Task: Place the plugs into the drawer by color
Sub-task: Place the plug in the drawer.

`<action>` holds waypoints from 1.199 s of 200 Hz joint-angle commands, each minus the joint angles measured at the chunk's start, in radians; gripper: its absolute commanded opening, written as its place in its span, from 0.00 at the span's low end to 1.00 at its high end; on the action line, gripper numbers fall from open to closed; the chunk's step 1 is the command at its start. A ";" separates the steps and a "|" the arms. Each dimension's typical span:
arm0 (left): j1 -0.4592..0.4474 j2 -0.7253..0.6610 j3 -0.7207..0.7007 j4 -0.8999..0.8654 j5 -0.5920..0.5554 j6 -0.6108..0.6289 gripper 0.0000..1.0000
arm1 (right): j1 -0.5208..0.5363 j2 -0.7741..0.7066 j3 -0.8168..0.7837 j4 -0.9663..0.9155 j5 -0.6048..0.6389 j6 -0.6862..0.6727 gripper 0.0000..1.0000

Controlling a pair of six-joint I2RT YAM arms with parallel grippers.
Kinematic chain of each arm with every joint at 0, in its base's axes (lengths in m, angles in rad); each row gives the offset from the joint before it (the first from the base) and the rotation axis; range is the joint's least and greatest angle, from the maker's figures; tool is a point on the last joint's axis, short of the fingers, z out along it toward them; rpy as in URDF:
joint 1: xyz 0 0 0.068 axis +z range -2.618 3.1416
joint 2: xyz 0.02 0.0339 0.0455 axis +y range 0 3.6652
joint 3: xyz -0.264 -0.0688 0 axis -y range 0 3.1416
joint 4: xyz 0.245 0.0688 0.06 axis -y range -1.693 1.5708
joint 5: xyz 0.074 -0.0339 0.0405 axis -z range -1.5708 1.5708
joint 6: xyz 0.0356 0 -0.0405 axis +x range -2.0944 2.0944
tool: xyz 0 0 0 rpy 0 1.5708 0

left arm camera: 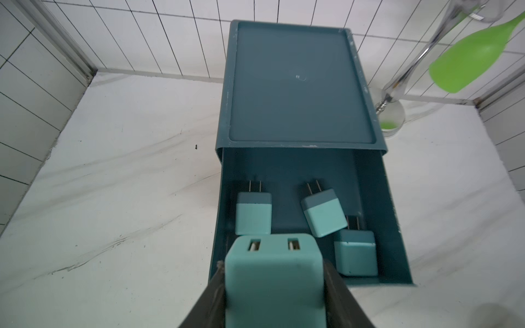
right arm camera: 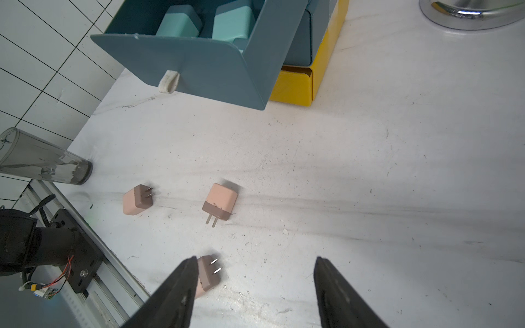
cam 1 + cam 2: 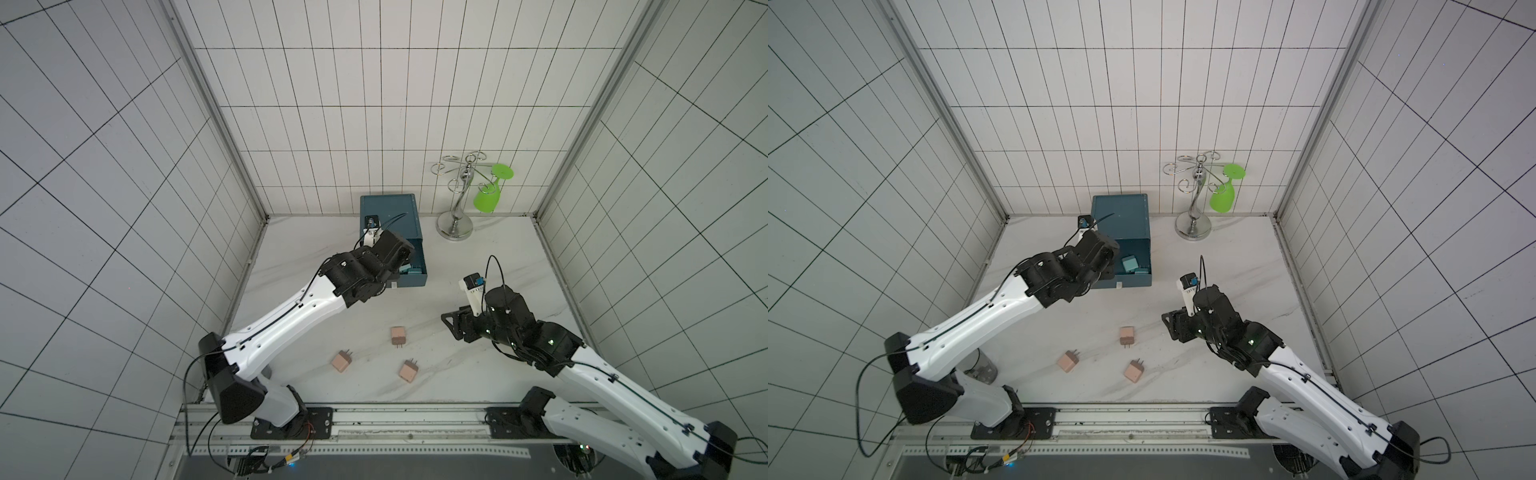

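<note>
The teal drawer [image 1: 380, 198] stands pulled out of its cabinet [image 3: 388, 208] at the back of the table. Three teal plugs [image 1: 253, 213] [image 1: 324, 215] [image 1: 356, 252] lie inside it. My left gripper [image 1: 273, 267] hovers over the drawer's front edge, shut on a fourth teal plug [image 1: 272, 289] with its prongs pointing away. Three pinkish-tan plugs [image 3: 398, 335] [image 3: 341, 360] [image 3: 409, 370] lie loose on the table nearer the front. My right gripper [image 2: 255, 259] hangs open above the table, holding nothing. One tan plug [image 2: 208, 274] sits beside one finger, partly hidden by it.
A yellow tier [image 2: 295, 85] sits under the teal drawer. A chrome cup rack [image 3: 455, 224] holding a green glass [image 3: 488, 199] stands right of the cabinet. A clear tumbler [image 2: 42, 159] stands by the left arm's base. Tiled walls close in three sides.
</note>
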 commanded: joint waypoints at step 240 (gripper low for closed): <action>0.032 0.390 0.241 -0.175 -0.220 -0.063 0.99 | -0.008 0.125 -0.016 0.035 0.027 -0.006 0.69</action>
